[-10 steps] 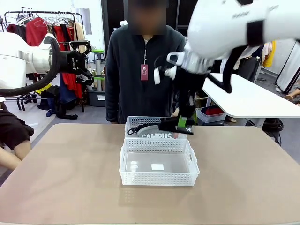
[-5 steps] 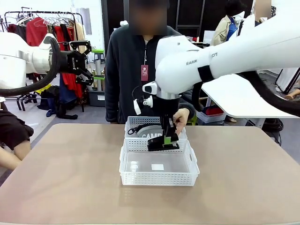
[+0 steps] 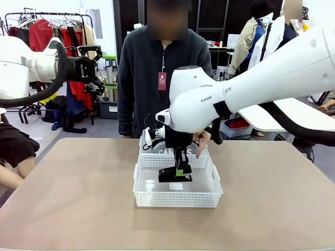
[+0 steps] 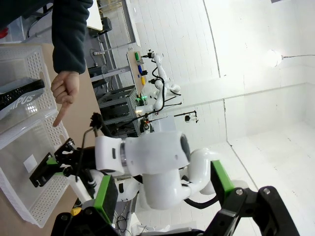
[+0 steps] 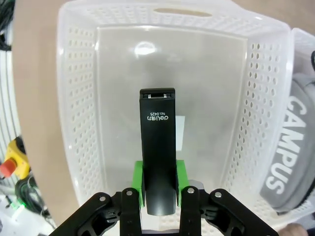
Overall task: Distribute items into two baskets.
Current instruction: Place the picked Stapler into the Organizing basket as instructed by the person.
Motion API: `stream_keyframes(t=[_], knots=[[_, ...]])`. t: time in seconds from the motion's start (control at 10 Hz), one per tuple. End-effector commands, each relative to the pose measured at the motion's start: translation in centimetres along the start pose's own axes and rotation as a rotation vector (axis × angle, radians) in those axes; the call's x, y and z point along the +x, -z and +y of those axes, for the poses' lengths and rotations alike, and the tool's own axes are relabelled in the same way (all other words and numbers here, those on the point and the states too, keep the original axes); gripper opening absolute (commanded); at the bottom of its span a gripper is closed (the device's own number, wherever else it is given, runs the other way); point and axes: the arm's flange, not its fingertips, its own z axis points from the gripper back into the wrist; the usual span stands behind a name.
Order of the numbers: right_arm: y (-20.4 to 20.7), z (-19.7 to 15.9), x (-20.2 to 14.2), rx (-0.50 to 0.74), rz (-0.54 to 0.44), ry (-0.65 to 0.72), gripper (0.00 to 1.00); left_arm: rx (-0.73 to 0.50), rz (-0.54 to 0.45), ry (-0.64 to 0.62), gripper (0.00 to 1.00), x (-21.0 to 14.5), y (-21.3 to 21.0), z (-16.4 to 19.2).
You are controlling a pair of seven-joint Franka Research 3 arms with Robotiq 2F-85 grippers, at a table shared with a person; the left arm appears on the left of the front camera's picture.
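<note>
Right gripper [image 3: 179, 172] clamped the stapler [image 5: 157, 150] low inside the near basket [image 3: 177, 197]; pouch [image 5: 290, 152] at 3 o'clock. Next: release.

The larger white translucent plastic basket [image 5: 88, 123] has a glossy, smooth floor and perforated lattice walls; the small black stapler [image 5: 157, 152] looks matt plastic with white print; the grey fabric pouch [image 5: 290, 157] is soft woven cloth; the tan tabletop [image 3: 68, 198] appears smooth and matt
</note>
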Motion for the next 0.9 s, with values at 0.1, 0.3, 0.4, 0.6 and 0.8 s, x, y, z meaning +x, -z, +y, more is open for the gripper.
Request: stream_keyframes(t=[0.1, 0.3, 0.4, 0.6, 0.8], knots=[[2.5, -0.1, -0.3, -0.100, 0.040, 0.028, 0.00, 0.002, -0.001, -0.009, 1.00, -0.1, -0.1, -0.3], [3.6, -0.4, -0.2, -0.090, 0.053, 0.033, 0.00, 0.002, -0.001, -0.009, 1.00, -0.1, -0.1, -0.3], [3.9, -0.6, -0.3, -0.078, 0.061, 0.035, 0.00, 0.002, -0.001, -0.009, 1.00, -0.1, -0.1, -0.3], [4.3, -1.1, -0.4, -0.066, 0.069, 0.049, 0.17, 0.002, -0.001, -0.009, 1.00, -0.1, -0.1, -0.3], [4.2, -1.1, -0.4, -0.063, 0.066, 0.062, 0.54, 0.002, -0.001, -0.009, 1.00, -0.1, -0.1, -0.3]])
